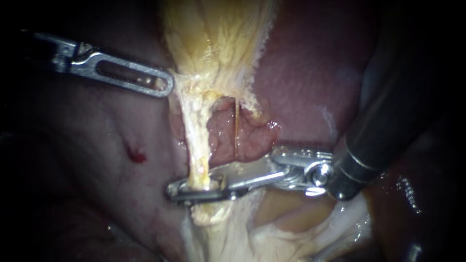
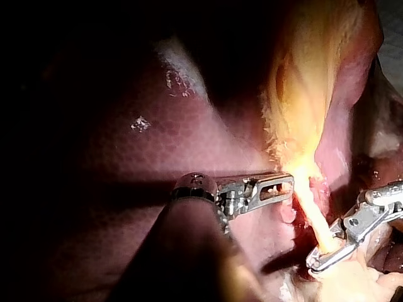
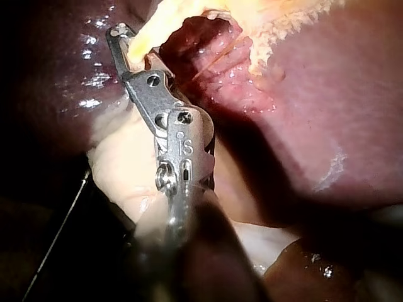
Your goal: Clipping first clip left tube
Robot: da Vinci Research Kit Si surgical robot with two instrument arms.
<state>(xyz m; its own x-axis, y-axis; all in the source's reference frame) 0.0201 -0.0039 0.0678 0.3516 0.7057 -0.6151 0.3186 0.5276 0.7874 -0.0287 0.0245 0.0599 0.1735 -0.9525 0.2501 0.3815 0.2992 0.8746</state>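
Ahead of my left instrument point(image 1: 162, 81) I see the yellow gallbladder point(image 1: 218, 34) narrowing to a ragged neck. The dark red liver point(image 1: 310, 73) spreads behind it and on both sides, with a small red spot point(image 1: 137, 156) on the liver between this instrument and my right instrument point(image 1: 178, 190). Just above the right instrument's jaws sits a lumpy pink patch point(image 1: 245, 138), crossed by a thin yellow strand point(image 1: 236, 128) that hangs from the neck, and under those jaws lies pale, glistening fat point(image 1: 242, 233).
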